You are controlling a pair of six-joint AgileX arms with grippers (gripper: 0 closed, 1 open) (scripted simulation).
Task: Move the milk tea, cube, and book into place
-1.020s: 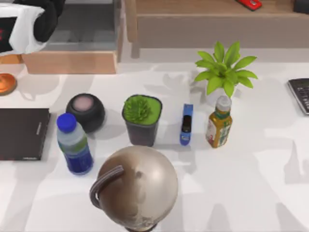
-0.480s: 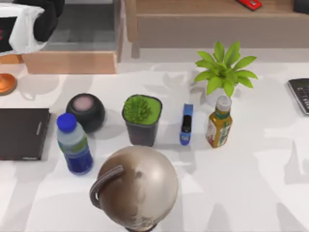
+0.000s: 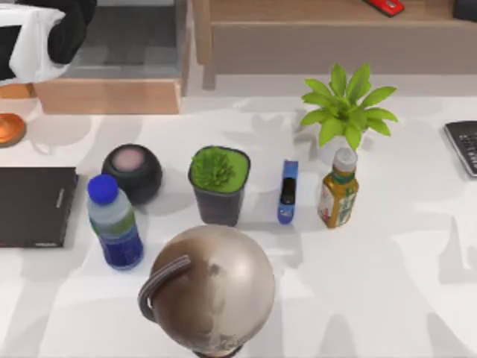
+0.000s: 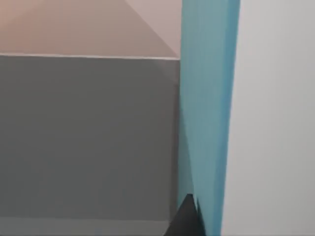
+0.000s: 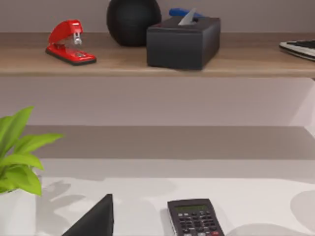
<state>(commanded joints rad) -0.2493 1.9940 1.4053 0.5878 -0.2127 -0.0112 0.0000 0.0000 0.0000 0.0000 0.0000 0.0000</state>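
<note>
A blue-capped bottle with a dark blue label, stands upright on the left part of the table. In the left wrist view the book's teal cover runs beside a white face, inside a grey shelf compartment. My left gripper is shut on the book, one dark finger pressed against the cover. In the top view my left arm is at the far left corner, by the wooden shelf unit. My right gripper hovers off the table's front right, well short of a calculator. The cube is out of view.
A globe stands front centre, behind it a black speaker, a green pot, a blue stapler and an amber bottle. A thin black book lies left. A leafy plant and a calculator are right. A shelf holds a red stapler.
My left arm has shifted left at the top view's corner. The dark, red-marked piece at the frame's left edge has slid out of sight. Nothing on the table moved.
</note>
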